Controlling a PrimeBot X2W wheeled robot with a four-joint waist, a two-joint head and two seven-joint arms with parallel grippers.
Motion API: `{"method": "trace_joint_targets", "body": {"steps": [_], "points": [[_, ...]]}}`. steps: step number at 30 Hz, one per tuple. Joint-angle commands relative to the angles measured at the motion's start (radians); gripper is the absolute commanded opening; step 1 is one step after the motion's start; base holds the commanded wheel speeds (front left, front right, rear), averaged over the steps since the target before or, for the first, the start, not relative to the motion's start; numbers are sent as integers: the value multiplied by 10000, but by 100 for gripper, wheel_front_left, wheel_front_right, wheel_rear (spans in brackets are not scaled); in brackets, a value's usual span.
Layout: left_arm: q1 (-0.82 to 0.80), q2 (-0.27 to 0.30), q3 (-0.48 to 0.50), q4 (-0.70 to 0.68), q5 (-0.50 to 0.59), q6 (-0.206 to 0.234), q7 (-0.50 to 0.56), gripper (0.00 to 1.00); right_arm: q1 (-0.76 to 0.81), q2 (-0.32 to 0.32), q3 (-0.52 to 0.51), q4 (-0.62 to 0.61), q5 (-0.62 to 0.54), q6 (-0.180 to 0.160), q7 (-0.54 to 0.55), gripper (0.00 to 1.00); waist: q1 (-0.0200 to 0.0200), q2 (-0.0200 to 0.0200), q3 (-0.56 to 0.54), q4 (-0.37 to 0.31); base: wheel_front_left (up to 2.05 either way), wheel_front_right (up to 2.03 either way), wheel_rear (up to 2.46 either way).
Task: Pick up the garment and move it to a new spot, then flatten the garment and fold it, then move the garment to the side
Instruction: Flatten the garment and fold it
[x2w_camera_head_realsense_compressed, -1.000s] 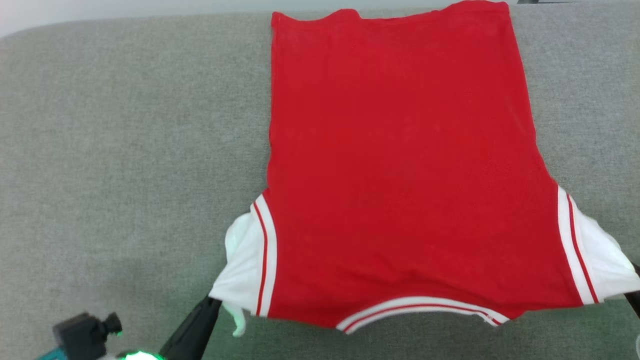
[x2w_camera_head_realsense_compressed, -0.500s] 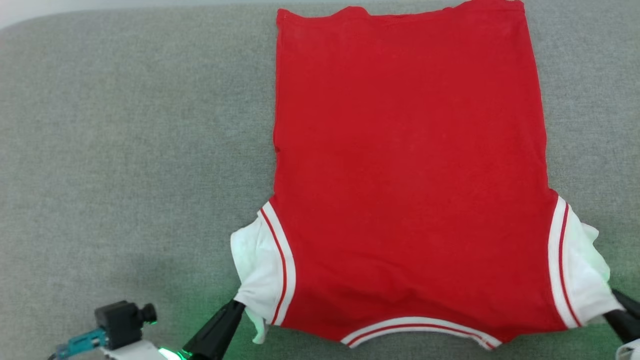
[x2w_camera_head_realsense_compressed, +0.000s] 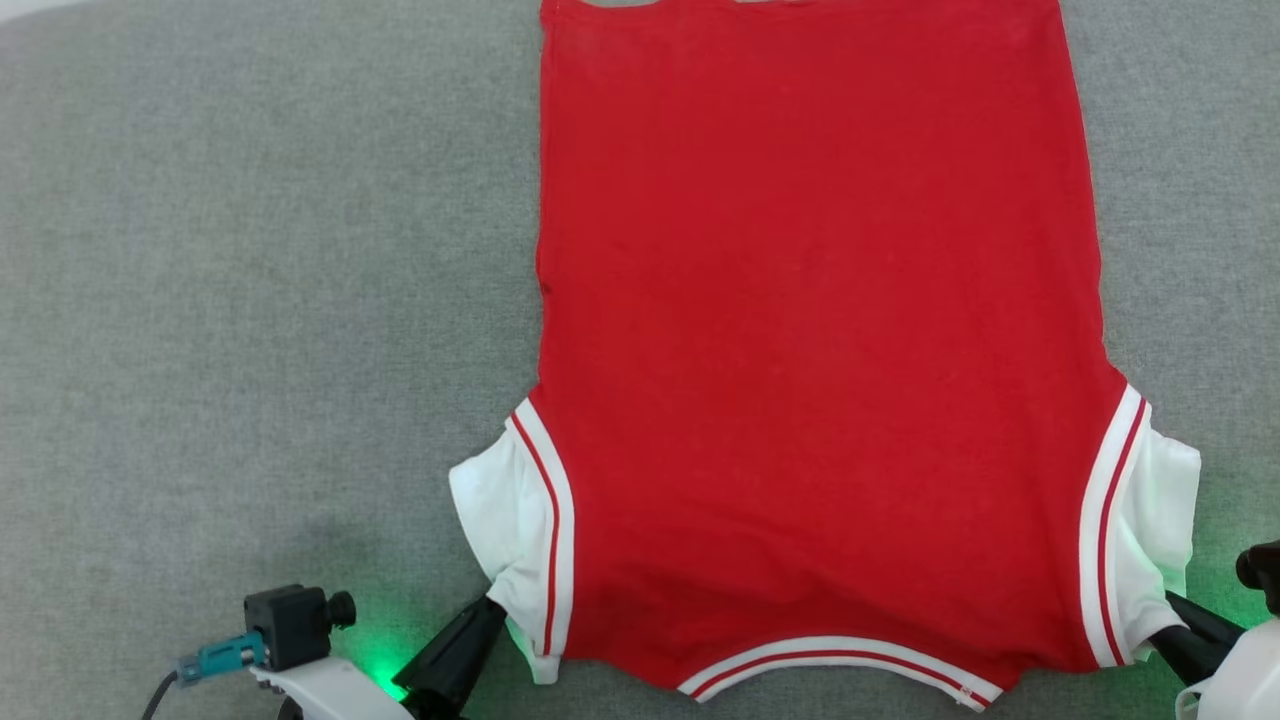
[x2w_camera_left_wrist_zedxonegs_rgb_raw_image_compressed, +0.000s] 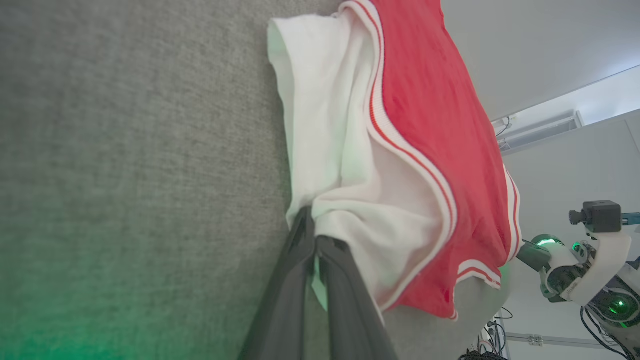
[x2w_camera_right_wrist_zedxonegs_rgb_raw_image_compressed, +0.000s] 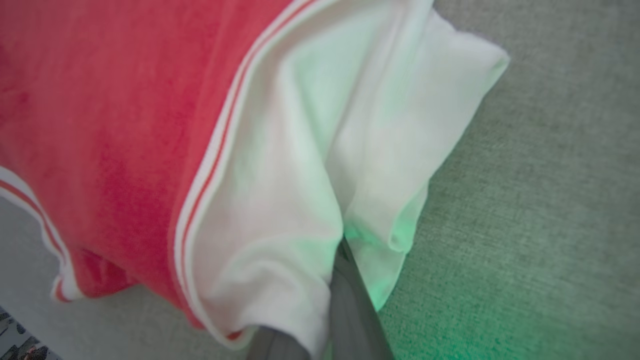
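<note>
Currently pinching the garment (x2w_camera_head_realsense_compressed: 815, 350) by both white short sleeves, with the left gripper (x2w_camera_head_realsense_compressed: 490, 603) clenched on the bunched cloth of the left sleeve and the right gripper (x2w_camera_head_realsense_compressed: 1168, 605) clenched on the right sleeve's lower corner. Lying spread and mostly flat, plain red side up, on the grey fabric surface (x2w_camera_head_realsense_compressed: 250, 300), right of its middle, striped neck trim toward the near edge and hem toward the far edge. From the left wrist, sleeve folds gathered just above closed dark fingers (x2w_camera_left_wrist_zedxonegs_rgb_raw_image_compressed: 292, 285).
</note>
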Motion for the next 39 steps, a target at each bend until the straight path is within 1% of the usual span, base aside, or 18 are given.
{"method": "trace_joint_targets", "body": {"steps": [1, 2, 3, 4, 5, 6, 9, 14, 15, 16, 19, 20, 24, 26, 29, 33, 35, 39], "points": [[-227, -251, -111, 458, 6, -41, 45, 0, -152, 216, 477, 549, 81, -31, 3, 0, 0, 0, 62, -7, 0, 0, 0], [-254, -271, -107, 488, -5, -52, 28, 0, -230, 201, 548, 658, 107, -31, -86, 0, 0, 0, 78, -20, 0, 0, 0], [-263, -280, -105, 521, -5, -75, 12, 0, -369, 211, 580, 761, 78, -34, -246, 17, 0, 0, 88, -48, 0, 0, 0], [-274, -282, -106, 541, 5, -96, -20, 0, -493, 232, 592, 850, 44, -54, -395, 42, 0, 0, 96, -73, 0, 0, 0], [-282, -285, -104, 548, 14, -96, -42, 0, -591, 247, 590, 933, 32, -56, -547, 85, 0, 0, 97, -98, 0, 0, 0], [-281, -283, -89, 545, 30, -109, -77, 0, -690, 246, 569, 986, 1, -57, -676, 100, 0, 0, 92, -126, 0, 0, 0], [-214, -244, -39, 428, 82, -117, -233, 0, -739, 240, 161, 854, 340, -85, -991, 100, 0, 0, 90, -220, 0, 0, 0], [-127, -223, -72, 17, 255, -37, -384, 0, -158, -240, -953, -757, 1035, -19, -733, 100, 0, 0, 82, -223, 0, 0, 0], [-127, -223, -72, 17, 255, -37, -384, 0, -158, -240, -953, -757, 1035, -19, -733, 100, 0, 0, 82, -223, 0, 0, 0], [-143, -261, -135, -175, 352, -23, -407, 0, 80, -471, -1694, -1447, 1365, -19, -385, 100, 0, 0, 81, -128, 0, 0, 0], [-238, -321, -250, -478, 527, 29, -379, 0, 61, -616, -2850, -2343, 1996, -19, 359, 100, 0, 0, 157, 63, 0, 0, 0], [-238, -321, -250, -478, 527, 29, -379, 0, 61, -616, -2850, -2343, 1996, -19, 359, 100, 0, 0, 157, 63, 0, 0, 0], [-568, -403, -362, -756, 761, 30, -287, 0, -1050, -950, -3892, -2685, 1994, -19, 1519, 100, 0, 0, 457, 437, 0, 0, 0], [-790, -471, -485, -879, 882, 11, -171, 0, -2062, -885, -4060, -2275, 2022, -21, 2240, 100, 0, 0, 677, 705, 0, 0, 0], [-1095, -583, -676, -947, 1061, -49, 11, 0, -3854, -1106, -3867, -1544, 1744, -19, 3248, 100, 0, 0, 956, 1164, 0, 0, 0], [-1477, -746, -922, -1031, 1274, -129, 173, 0, -6469, -1148, -3418, -208, 1152, -19, 4246, 100, 0, 0, 1407, 1779, 0, 0, 0], [-1671, -865, -1040, -1060, 1352, -165, 206, 0, -7728, -1217, -2797, 511, 670, -19, 4734, 100, 0, 0, 1662, 2057, 0, 0, 0], [-2006, -1108, -1328, -996, 1463, -227, 273, 0, -9779, -893, -1611, 2065, 58, -19, 5874, 100, 0, 0, 2080, 2531, 0, 0, 0]]}}
